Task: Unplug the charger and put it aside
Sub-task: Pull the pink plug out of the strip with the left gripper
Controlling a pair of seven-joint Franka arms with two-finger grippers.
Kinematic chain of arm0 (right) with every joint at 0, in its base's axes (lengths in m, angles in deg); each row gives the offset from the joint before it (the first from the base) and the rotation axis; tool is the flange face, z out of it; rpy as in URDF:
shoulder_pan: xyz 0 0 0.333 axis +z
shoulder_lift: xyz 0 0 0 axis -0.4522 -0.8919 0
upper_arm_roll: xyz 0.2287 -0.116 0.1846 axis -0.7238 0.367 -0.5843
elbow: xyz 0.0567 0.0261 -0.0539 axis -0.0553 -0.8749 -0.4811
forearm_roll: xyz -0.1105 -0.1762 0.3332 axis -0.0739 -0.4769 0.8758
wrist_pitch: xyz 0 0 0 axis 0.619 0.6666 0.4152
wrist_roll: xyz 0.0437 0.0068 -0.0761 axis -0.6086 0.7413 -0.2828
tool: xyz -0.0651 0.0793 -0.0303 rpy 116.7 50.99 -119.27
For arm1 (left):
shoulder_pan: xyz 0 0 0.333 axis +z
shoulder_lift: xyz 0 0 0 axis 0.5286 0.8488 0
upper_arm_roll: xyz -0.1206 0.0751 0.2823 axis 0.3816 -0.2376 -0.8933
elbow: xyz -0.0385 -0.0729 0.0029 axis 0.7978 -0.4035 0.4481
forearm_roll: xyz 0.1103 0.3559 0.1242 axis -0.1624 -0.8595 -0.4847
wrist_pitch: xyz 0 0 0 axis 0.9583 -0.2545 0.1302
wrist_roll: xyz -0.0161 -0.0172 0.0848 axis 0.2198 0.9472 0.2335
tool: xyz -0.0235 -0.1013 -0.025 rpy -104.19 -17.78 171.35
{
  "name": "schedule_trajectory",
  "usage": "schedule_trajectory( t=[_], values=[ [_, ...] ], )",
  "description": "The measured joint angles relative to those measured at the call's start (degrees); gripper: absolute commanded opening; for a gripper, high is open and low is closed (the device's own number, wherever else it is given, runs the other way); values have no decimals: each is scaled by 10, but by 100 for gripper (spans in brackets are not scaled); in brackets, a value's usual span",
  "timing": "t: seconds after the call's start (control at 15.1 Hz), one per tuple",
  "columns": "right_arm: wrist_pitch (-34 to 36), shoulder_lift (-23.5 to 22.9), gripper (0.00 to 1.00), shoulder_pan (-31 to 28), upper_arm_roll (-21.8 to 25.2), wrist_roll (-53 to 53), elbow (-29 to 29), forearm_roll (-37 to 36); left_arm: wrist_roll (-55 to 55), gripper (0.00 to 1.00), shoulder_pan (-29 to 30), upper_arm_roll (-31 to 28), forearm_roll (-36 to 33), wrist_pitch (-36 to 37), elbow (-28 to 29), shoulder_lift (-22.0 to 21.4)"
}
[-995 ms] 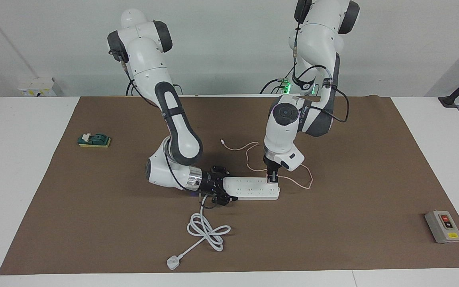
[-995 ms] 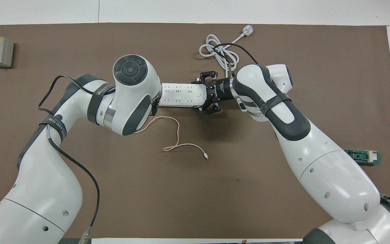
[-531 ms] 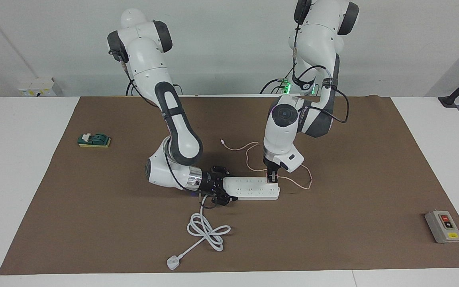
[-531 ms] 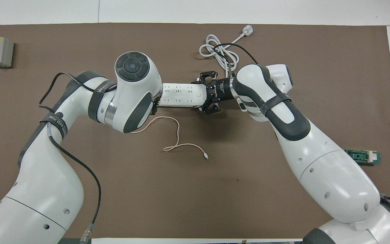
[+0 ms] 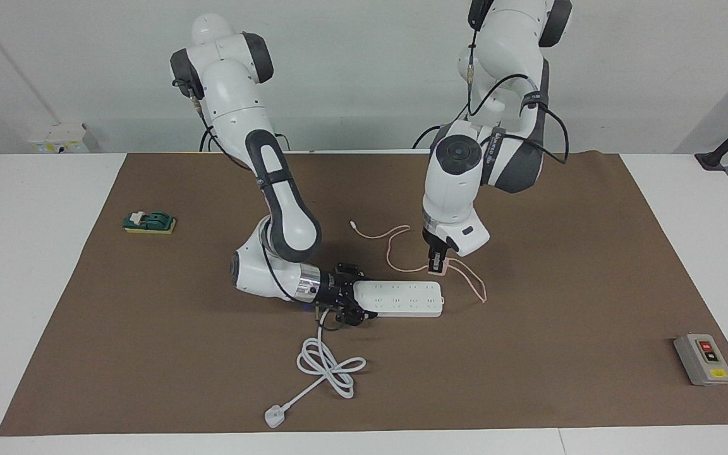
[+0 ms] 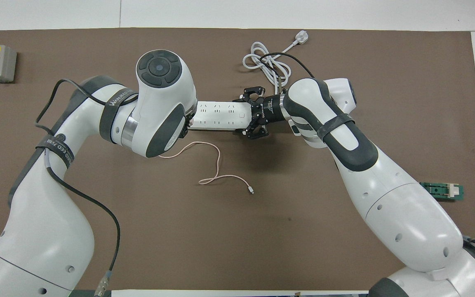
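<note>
My left gripper [image 5: 438, 268] is shut on the small pale pink charger [image 5: 438, 273] and holds it in the air just above the end of the white power strip [image 5: 405, 299] toward the left arm's end of the table. The charger's prongs are out of the socket. Its thin pink cable [image 5: 469, 279] hangs down and trails over the mat nearer to the robots [image 6: 217, 159]. My right gripper [image 5: 354, 303] lies low and is shut on the strip's other end [image 6: 249, 116]. In the overhead view the left wrist hides the charger.
The strip's thick white cord [image 5: 329, 364] lies coiled farther from the robots, ending in a white plug [image 5: 273, 416]. A grey box with red and yellow buttons [image 5: 703, 359] sits toward the left arm's end. A green block [image 5: 149, 222] sits toward the right arm's end.
My left gripper has risen with the charger, pulling it out of the power strip, and the cable has lifted with it. The right gripper and the strip have stayed put.
</note>
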Motion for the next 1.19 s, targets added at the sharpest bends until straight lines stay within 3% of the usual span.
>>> schedule_trajectory(
  t=[0.07, 0.13, 0.2, 0.27, 0.8, 1.0, 1.19],
  values=[
    [0, 0, 24, 0, 0, 0, 0, 0, -25, 0, 3, -1, 0, 12, 0, -9],
    [0, 0, 68, 0, 0, 0, 0, 0, -55, 0, 6, -3, 0, 21, 0, -17],
    [-1, 0, 94, 0, 0, 0, 0, 0, -89, 0, 11, -4, 0, 28, 0, -24],
    [-1, 0, 100, 0, 0, 0, 0, 0, -125, 0, 16, -4, 0, 31, 0, -29],
    [-4, 20, 100, 7, 0, 30, 3, -6, -537, 0, 87, -6, 11, 34, 45, -56],
    [-4, 51, 100, 5, 4, 62, 0, -13, -714, 0, 138, -7, 12, 34, 73, -79],
    [-2, 91, 100, 4, 6, 125, -6, -68, -877, 0, 206, -8, 19, 32, 109, -105]
  ],
)
